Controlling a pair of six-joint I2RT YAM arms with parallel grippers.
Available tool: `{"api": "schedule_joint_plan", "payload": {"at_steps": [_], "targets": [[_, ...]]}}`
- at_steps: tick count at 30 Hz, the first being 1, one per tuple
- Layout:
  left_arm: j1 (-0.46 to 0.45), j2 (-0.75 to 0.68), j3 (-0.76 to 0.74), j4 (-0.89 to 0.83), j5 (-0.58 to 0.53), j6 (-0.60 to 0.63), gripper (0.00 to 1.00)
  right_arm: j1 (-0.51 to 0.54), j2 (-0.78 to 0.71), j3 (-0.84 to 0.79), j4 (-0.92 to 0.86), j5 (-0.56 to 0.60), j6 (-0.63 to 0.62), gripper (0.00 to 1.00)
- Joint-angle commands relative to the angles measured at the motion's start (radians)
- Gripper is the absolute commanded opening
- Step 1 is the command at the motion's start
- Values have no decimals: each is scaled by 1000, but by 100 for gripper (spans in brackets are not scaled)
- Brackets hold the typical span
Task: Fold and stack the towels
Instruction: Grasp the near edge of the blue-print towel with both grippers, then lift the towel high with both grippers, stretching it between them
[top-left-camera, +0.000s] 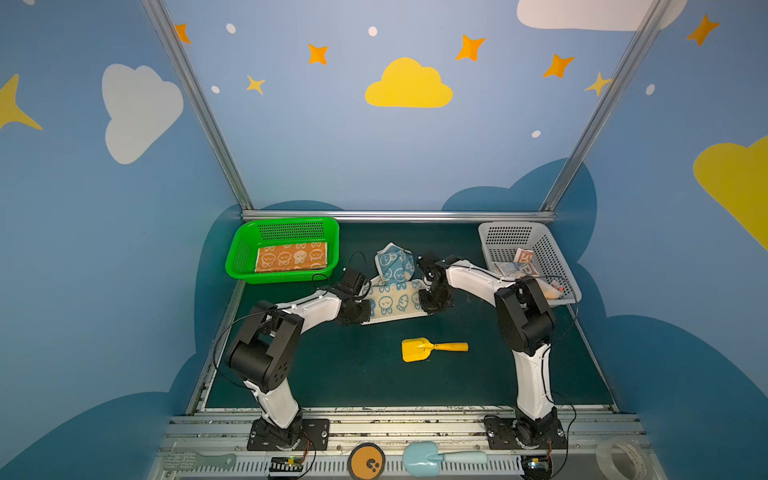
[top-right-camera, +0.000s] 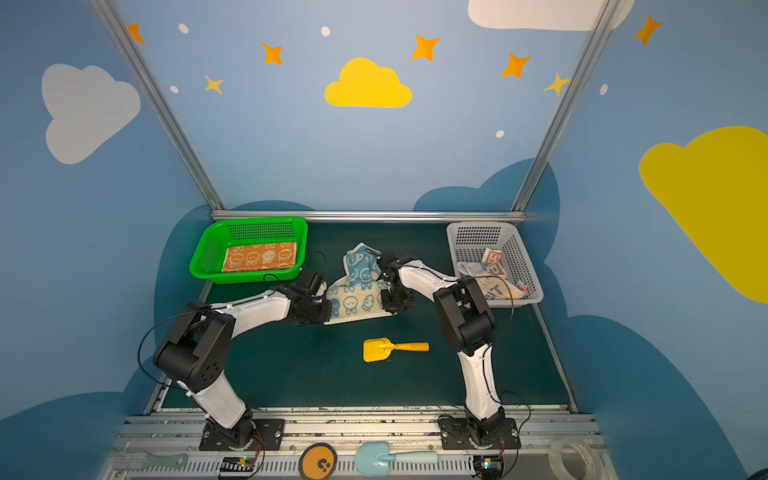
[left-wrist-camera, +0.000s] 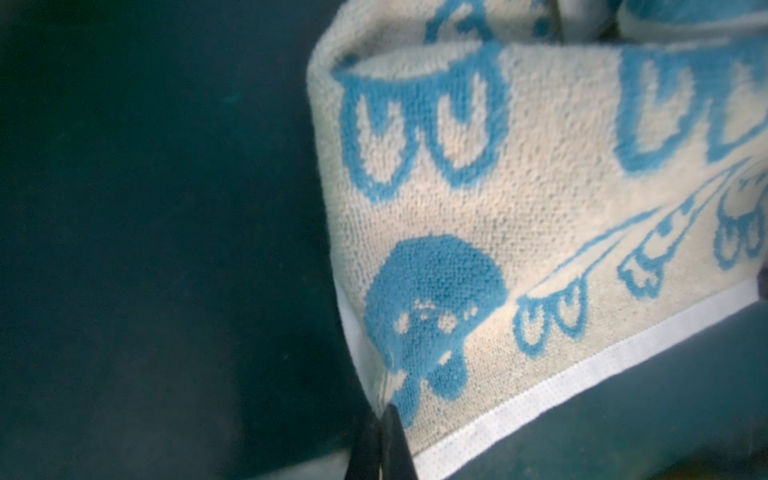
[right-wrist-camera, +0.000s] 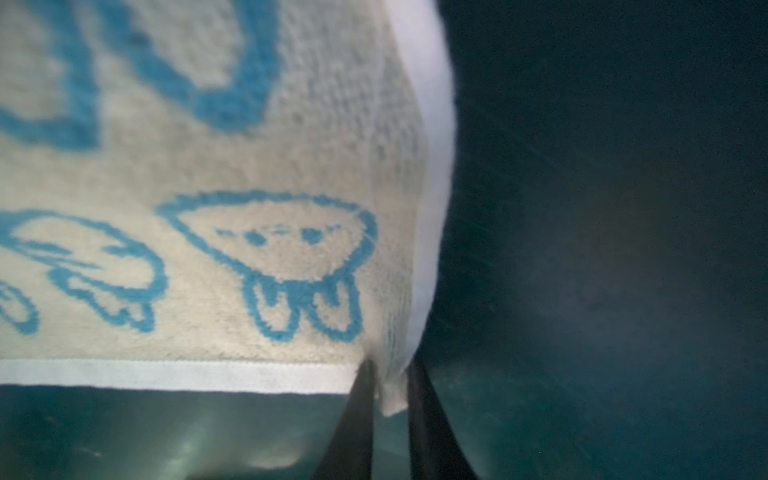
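Note:
The cream-blue towel (top-left-camera: 392, 301) (top-right-camera: 357, 301) lies rumpled mid-table, its far part bunched up with the blue side showing. My left gripper (top-left-camera: 365, 316) (left-wrist-camera: 384, 415) is shut on the towel's (left-wrist-camera: 498, 208) near left corner. My right gripper (top-left-camera: 428, 309) (right-wrist-camera: 390, 374) is closing on the towel's (right-wrist-camera: 208, 187) near right corner, white hem between the fingers. The orange towel (top-left-camera: 291, 257) (top-right-camera: 259, 257) lies folded flat in the green basket (top-left-camera: 237, 253). The letter towel (top-left-camera: 517, 268) (top-right-camera: 486, 274) sits crumpled in the white basket (top-left-camera: 486, 237).
A yellow toy shovel (top-left-camera: 432, 348) lies on the dark green mat just in front of the towel. On the front rail are a brush (top-left-camera: 199, 460), an orange disc (top-left-camera: 366, 461), a light blue scoop (top-left-camera: 428, 457) and a tape roll (top-left-camera: 621, 457).

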Motion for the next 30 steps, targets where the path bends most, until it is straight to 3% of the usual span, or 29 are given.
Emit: {"api": "schedule_joint_plan", "payload": {"at_steps": [1, 2, 11, 15, 21, 24, 30], "targets": [[5, 11, -11, -9, -6, 5, 3, 32, 106, -40, -38, -7, 2, 6], [6, 11, -11, -9, -6, 4, 3, 36, 105, -37, -37, -14, 3, 0], [50, -32, 68, -54, 46, -5, 3, 28, 0, 62, -82, -128, -15, 0], [91, -77, 204, -119, 90, -29, 3, 18, -48, 256, -192, -140, -35, 0], [141, -105, 439, -183, 130, -53, 3, -20, -61, 675, -356, -131, -80, 0], [182, -88, 571, -225, 162, -52, 3, -38, -55, 846, -361, -134, -138, 0], [246, -10, 888, -380, 187, -11, 3, -77, -170, 858, -152, -114, -119, 0]]}}
